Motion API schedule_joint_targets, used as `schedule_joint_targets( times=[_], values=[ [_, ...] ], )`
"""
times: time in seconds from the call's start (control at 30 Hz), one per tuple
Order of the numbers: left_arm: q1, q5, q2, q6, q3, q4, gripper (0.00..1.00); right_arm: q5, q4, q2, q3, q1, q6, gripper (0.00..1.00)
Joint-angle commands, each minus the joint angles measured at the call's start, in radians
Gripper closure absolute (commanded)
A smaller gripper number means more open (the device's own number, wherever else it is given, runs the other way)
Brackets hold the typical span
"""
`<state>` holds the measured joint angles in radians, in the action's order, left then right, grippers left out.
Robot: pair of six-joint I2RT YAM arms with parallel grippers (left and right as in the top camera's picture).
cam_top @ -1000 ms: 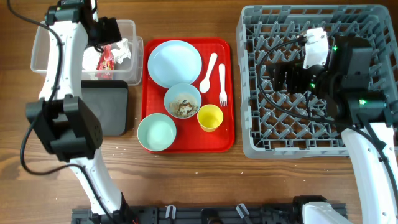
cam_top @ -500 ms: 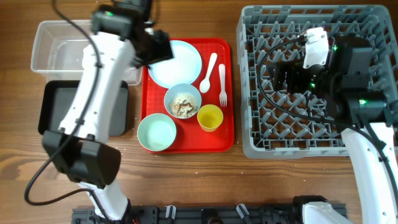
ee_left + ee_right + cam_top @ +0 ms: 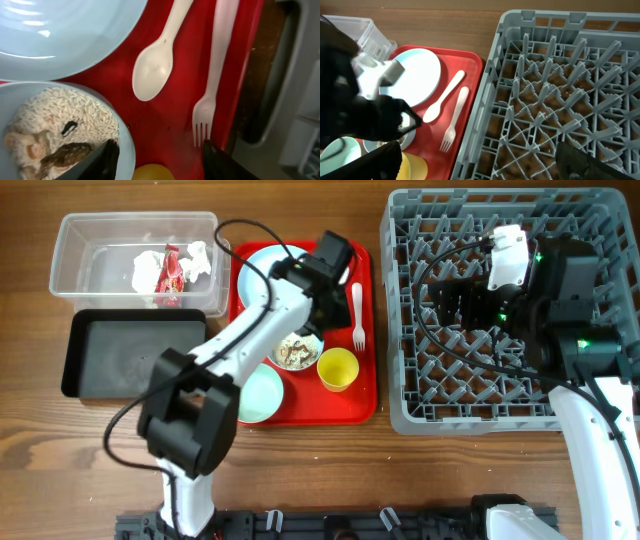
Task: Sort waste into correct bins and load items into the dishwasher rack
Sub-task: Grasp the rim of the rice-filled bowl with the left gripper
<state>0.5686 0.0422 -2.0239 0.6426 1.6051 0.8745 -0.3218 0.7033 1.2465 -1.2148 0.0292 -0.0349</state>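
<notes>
My left gripper [image 3: 312,320] [image 3: 162,162] is open and empty, low over the red tray between the white-blue bowl [image 3: 290,352] of food scraps [image 3: 55,125] and the yellow cup [image 3: 338,368]. The white spoon [image 3: 155,70] and fork [image 3: 215,75] lie just ahead, beside the pale blue plate [image 3: 60,30]. My arm partly hides the mint bowl [image 3: 262,395]. The red wrapper [image 3: 168,272] and tissue [image 3: 145,268] lie in the clear tub [image 3: 80,250]. My right gripper [image 3: 455,305] [image 3: 482,165] is open and empty above the grey rack [image 3: 470,418].
The black tray [image 3: 130,355] sits in front of the clear tub, with only specks in it. The red tray [image 3: 300,410] lies between the bins and the rack. The rack [image 3: 555,90] holds no dishes. Bare wood runs along the table front.
My left arm has swung right, from over the clear tub to over the red tray. The right arm has not moved.
</notes>
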Motion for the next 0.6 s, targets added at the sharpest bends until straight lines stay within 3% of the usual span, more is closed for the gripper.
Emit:
schedule_joint_targets(
  times=[0.0, 0.2, 0.4, 0.57],
  values=[
    [0.008, -0.033, -0.064, 0.029, -0.011, -0.003, 0.50, -0.018, 0.001, 0.009, -0.022, 0.000, 0.016, 0.00],
    [0.008, -0.033, -0.113, 0.047, -0.014, 0.000, 0.59, -0.018, 0.002, 0.009, -0.022, 0.000, 0.016, 0.00],
    [0.008, -0.036, -0.112, 0.047, -0.014, 0.000, 0.95, -0.018, 0.002, 0.009, -0.022, 0.000, 0.016, 0.00],
    [0.006, -0.032, -0.107, 0.047, -0.005, 0.017, 0.96, -0.018, 0.002, 0.009, -0.022, 0.000, 0.016, 0.00]
  ],
)
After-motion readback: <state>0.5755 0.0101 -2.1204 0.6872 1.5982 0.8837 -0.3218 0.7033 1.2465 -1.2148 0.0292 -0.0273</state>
